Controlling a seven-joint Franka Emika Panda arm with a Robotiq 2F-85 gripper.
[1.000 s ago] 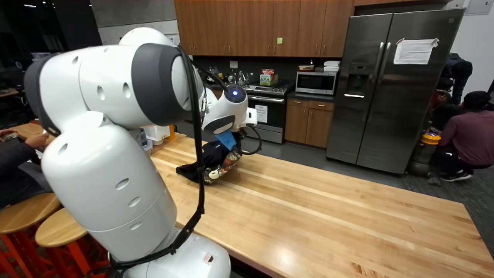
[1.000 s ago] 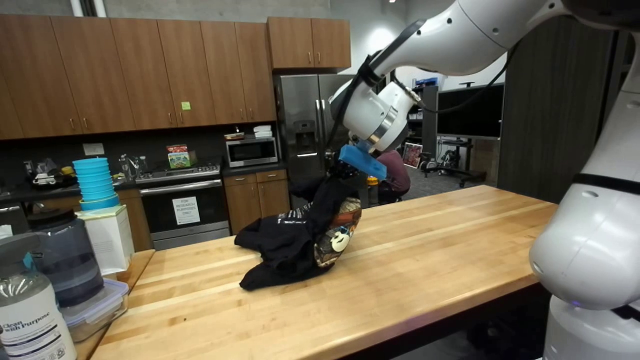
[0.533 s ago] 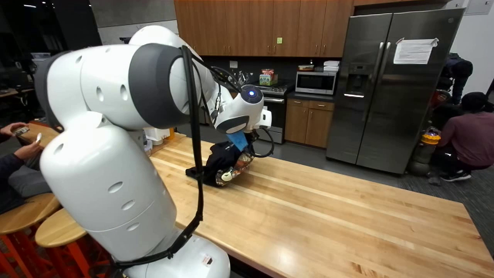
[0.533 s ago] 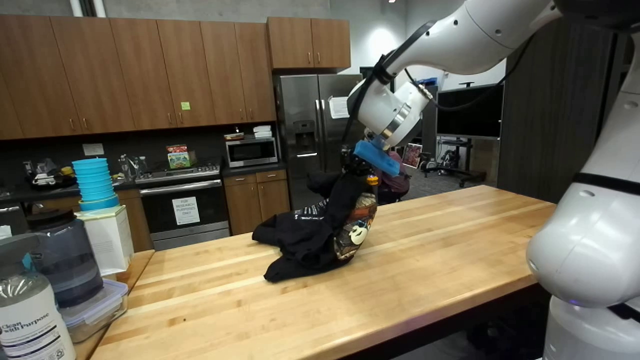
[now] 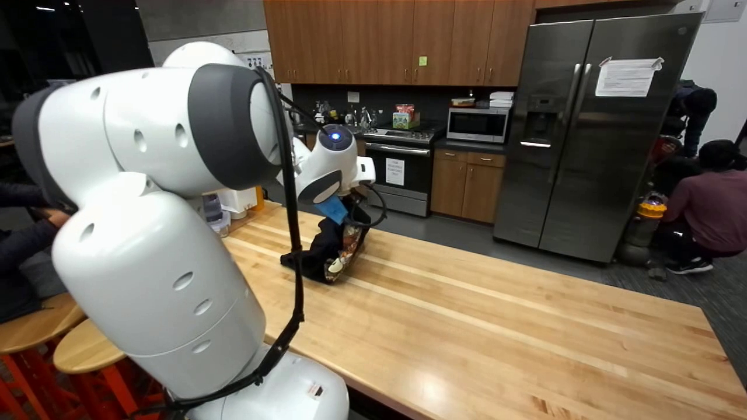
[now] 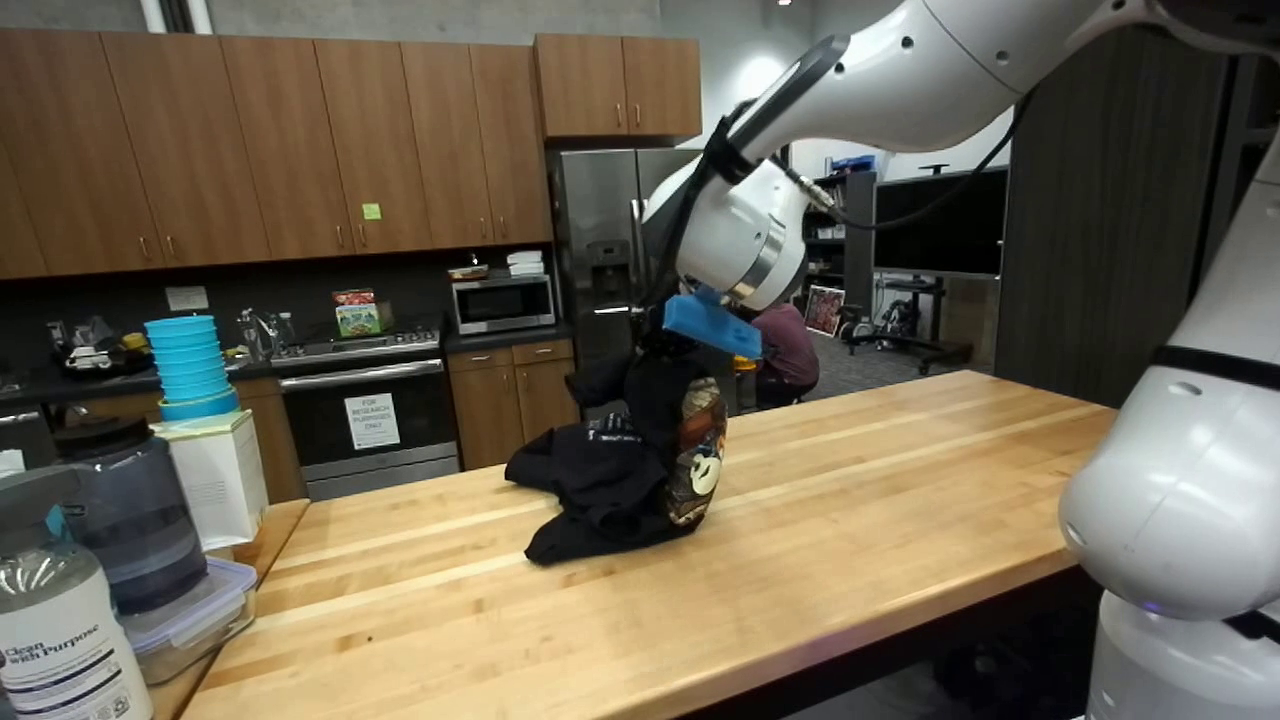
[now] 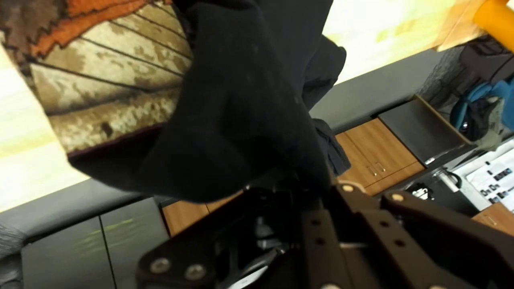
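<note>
Butcher-block table [image 6: 860, 500], white Panda arm [image 5: 163, 245] and black garment [image 6: 605, 490], the cloth partly lifted in the grip.

The black garment lies crumpled at its lower end on the tabletop, near the far edge, and rises at its upper end to the arm's tip. Its cartoon-printed panel [image 6: 700, 460] hangs below the Robotiq gripper [image 7: 295, 186], whose jaws are clamped on bunched cloth; folds cover the tips in the wrist view, so the depth of the bite is uncertain. A blue block [image 6: 712, 325] sits just above the grip. A shallow pinch could let the cloth slip, owing to its hanging weight and its drag against the wood; an outward pull could sweep the loose folds over the edge.
</note>
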